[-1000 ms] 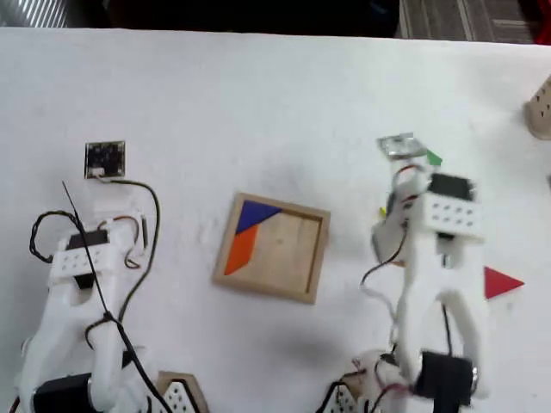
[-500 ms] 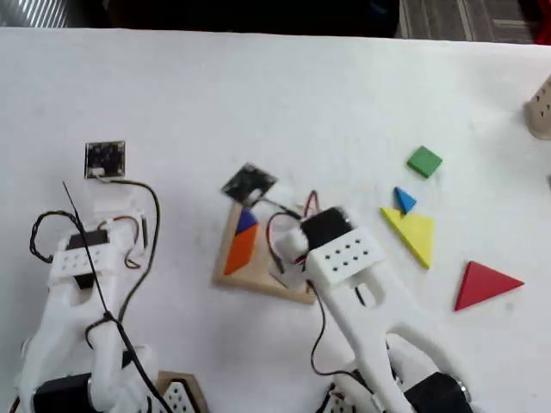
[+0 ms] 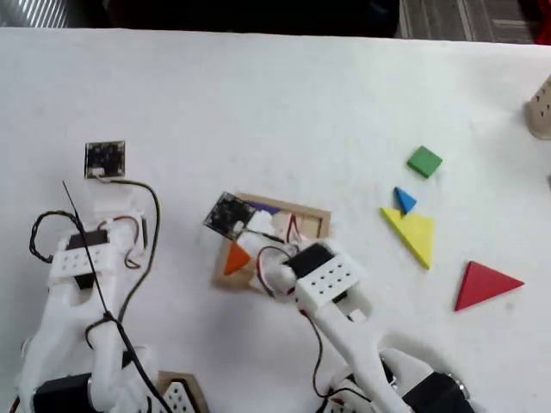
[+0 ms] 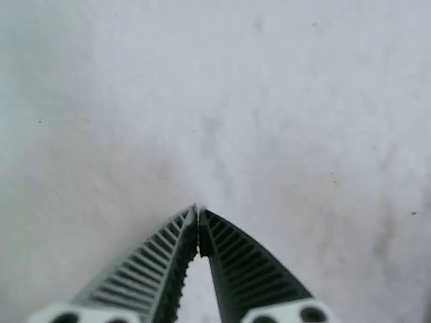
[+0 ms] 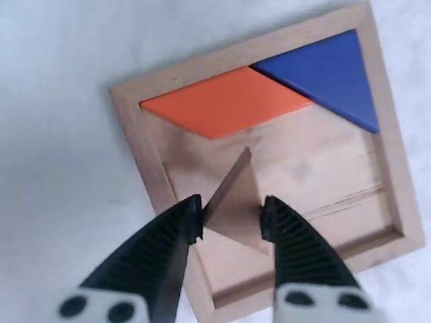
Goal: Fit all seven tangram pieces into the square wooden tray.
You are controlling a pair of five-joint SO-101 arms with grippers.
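now the square wooden tray lies near the middle of the table, with a blue triangle and an orange parallelogram flat inside. over its bare floor the right gripper is clamped on a brownish triangle, gripping two of its edges. the left gripper has its tips together and holds nothing. i think these pieces are light, stiff and smooth, so a pinch across the thin edges, away from the corners, seems safest.

Quick count: one wooden tray, seven pieces. Five triangles: big blue, small blue, yellow, red, brown. One green square, one orange parallelogram. Two arms: left, right.
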